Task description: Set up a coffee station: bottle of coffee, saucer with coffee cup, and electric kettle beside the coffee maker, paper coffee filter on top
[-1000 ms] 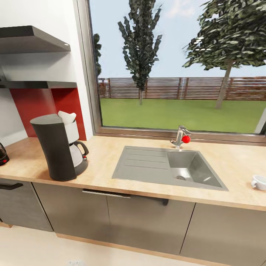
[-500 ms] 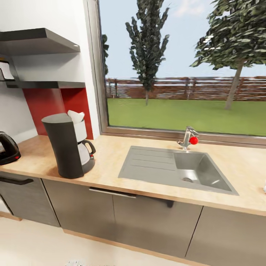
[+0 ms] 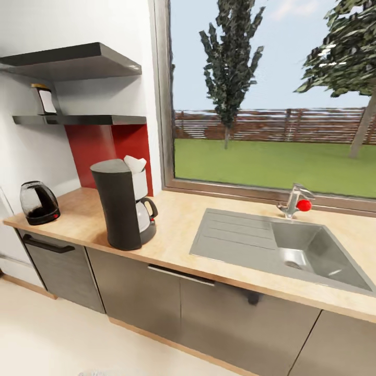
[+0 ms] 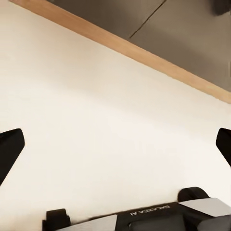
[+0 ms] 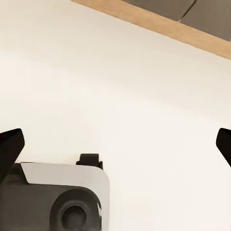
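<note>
Currently the coffee maker (image 3: 124, 203) stands upright on the kitchen countertop (image 3: 180, 235), and serves below as the landmark. A white paper filter (image 3: 134, 163) sits in the top of the coffee maker. The electric kettle (image 3: 38, 202) rests on the same worktop, well apart from the coffee maker, near the counter's end. A jar that appears to be the bottle of coffee (image 3: 45, 99) stands on the lower shelf (image 3: 78, 119), above the coffee maker and toward the kettle's side; it is too small to identify with certainty. The sink (image 3: 282, 251) lies on the coffee maker's other side.

The left gripper (image 4: 115, 144) and the right gripper (image 5: 115, 142) both hang over pale floor, fingers spread wide, holding nothing.

Risks, as judged: the shelf jar sits high and close to the wall, so a reach may strike the shelf edge or tip the jar. Sliding the kettle closer could knock the tall coffee maker or dislodge its filter. Saucer and cup still need locating.
</note>
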